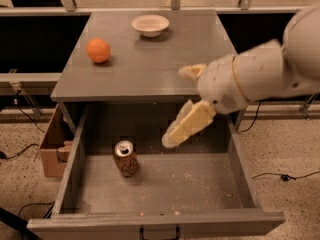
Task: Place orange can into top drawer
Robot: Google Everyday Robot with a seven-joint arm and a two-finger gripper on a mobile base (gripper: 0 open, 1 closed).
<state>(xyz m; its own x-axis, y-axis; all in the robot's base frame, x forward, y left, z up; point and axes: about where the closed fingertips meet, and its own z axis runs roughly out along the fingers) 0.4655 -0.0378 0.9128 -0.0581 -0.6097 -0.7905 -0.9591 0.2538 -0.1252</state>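
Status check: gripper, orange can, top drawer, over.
Two-finger gripper open, empty, above the wide grey top drawer, which is pulled out. Small coppery-orange metal can upright on its floor, left of gripper, not held. Nothing blocking.

Dim, warm overhead light. The tabletop [150,69] shades the rear of the top drawer [200,184]. The end effector [176,107], spread above the drawer, is motion-blurred.

orange can [125,158] upright in top drawer [200,185], claw [186,101] above, apart, seemingly spread wide
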